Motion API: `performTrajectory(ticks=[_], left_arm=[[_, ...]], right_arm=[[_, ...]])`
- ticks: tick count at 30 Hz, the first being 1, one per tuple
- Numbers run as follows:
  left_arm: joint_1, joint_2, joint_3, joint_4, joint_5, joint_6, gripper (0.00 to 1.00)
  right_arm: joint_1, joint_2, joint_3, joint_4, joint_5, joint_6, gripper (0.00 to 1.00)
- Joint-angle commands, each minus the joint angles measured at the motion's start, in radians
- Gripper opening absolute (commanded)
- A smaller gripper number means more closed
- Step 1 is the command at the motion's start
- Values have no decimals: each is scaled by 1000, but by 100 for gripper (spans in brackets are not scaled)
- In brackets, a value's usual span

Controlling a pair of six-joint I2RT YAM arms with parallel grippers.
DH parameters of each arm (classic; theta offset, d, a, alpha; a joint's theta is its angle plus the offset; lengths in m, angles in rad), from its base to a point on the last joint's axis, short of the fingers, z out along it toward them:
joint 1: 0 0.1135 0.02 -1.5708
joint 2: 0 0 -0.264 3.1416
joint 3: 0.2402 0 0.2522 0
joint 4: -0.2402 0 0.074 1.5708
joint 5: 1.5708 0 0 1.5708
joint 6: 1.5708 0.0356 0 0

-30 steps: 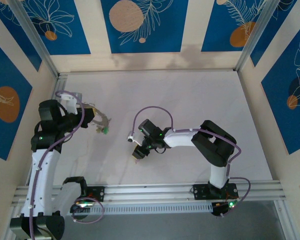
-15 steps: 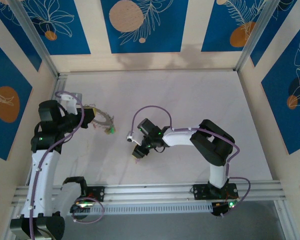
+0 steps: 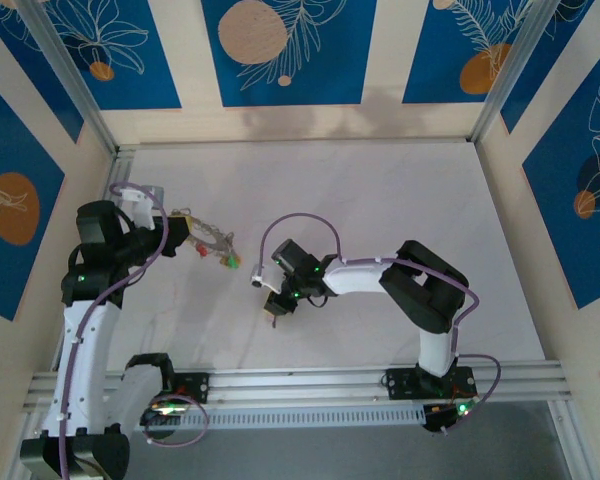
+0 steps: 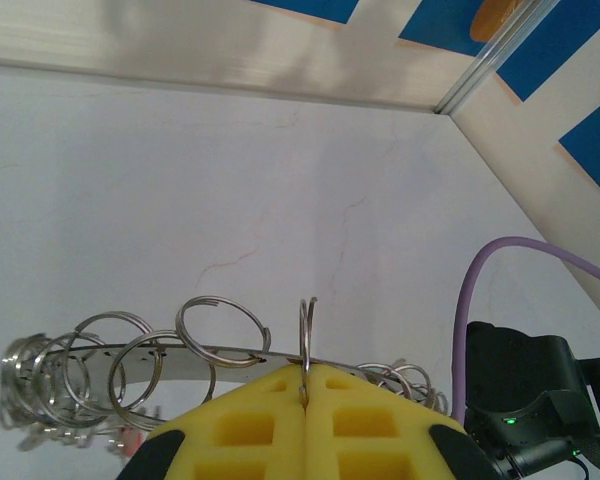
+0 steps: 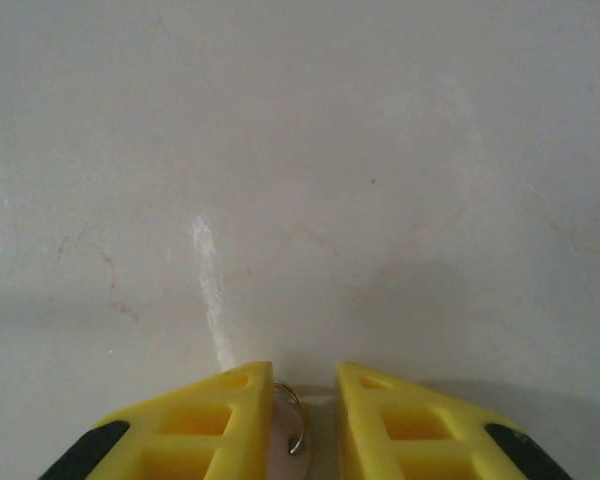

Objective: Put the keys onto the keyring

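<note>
Above the white desk [image 3: 380, 200], the left hand [image 4: 305, 375], clenched on the keyring [image 4: 210, 352], stays well above the right hand [image 5: 305, 385], whose grip on a pale key [image 5: 285, 445] cannot be told, so threading does not look imminent.

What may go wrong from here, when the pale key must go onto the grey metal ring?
1. The left gripper pinches the grey metal keyring by its thin edge at the very fingertips, so it may twist or slip when pushed.
2. The pale lilac key lies against one finger of the right gripper, with a gap beside the other; the hold may be loose.
3. The small split rings crowd the band and could snag the key.
</note>
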Motion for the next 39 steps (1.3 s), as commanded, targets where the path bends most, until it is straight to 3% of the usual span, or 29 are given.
performTrajectory(ticks=[1, 12, 24, 33, 39], left_arm=[[13, -20, 3, 47, 31, -1, 0], [12, -25, 1, 41, 30, 2, 0], [13, -33, -9, 44, 39, -4, 0], [12, -56, -39, 43, 69, -3, 0], [0, -129, -105, 129, 157, -22, 0]], right_arm=[[37, 21, -19, -92, -43, -12, 20], [12, -91, -87, -28, -138, 16, 0], [-29, -307, -235, 115, -257, 58, 0], [-35, -491, -294, 139, -267, 78, 0], [-56, -633, -263, 87, -248, 131, 0]])
